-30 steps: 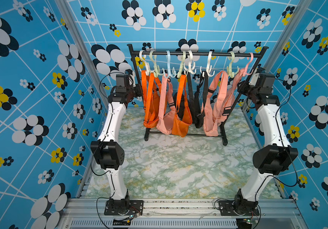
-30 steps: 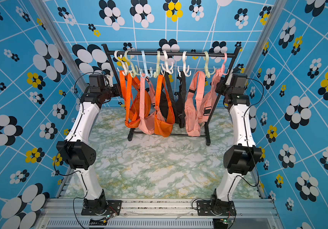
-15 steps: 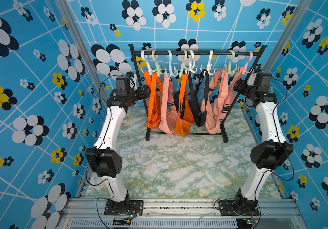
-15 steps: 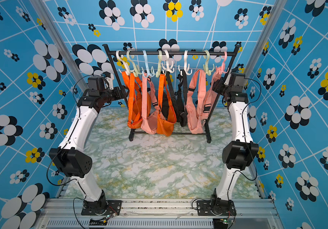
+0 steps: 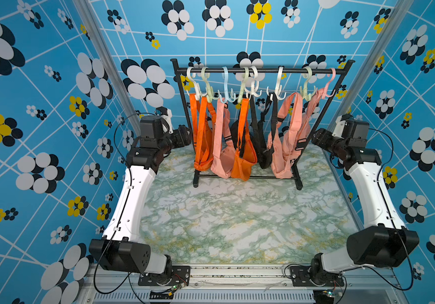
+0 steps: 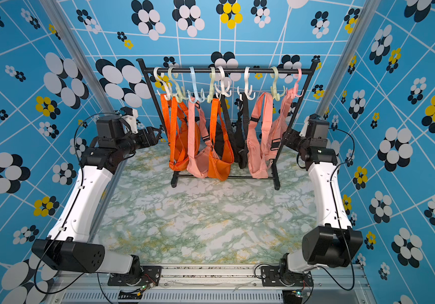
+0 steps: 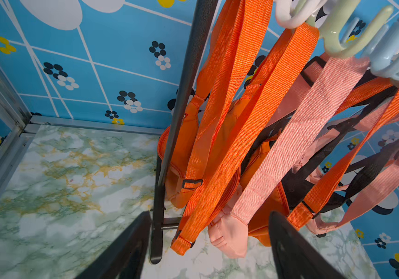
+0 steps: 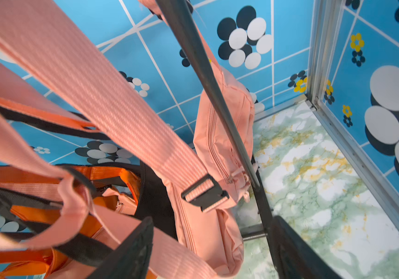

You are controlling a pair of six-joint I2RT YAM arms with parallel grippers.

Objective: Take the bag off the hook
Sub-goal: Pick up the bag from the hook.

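Right, both arms are up at the rack (image 5: 258, 70) and every bag hangs there, none off yet. My left gripper (image 7: 210, 215) sits about halfway up beside the rack's left end, fingers spread and nothing between them. The orange sling bag (image 5: 201, 147) hangs just ahead of it, from the white hook (image 5: 194, 84) as far as I can tell. The right gripper (image 8: 212, 219) is likewise spread wide and empty, close against the pink sling bag (image 5: 287, 147) at the other end. Its pink strap (image 8: 111, 108) sweeps past one finger, near it, but I would not call it pinched. For this step I reckon I should commit to one band, and the orange strap (image 7: 241, 120) looks the cleanest candidate. Go in high near the hook, close on that single strap, then lift up and out over the hook's tip. Tugging sideways could tip the rack or slide it on the marbled tabletop (image 5: 237, 218). Mind the rack's upright (image 7: 186, 84): in the left wrist view it runs just in front of the bag's pouch. What I cannot make out is which strap runs to which hook in the crowded middle. The black sling bag (image 5: 263, 150) is half buried behind the others there. The hook tips are tiny in both top views, and the wrist views cut the rail off altogether.
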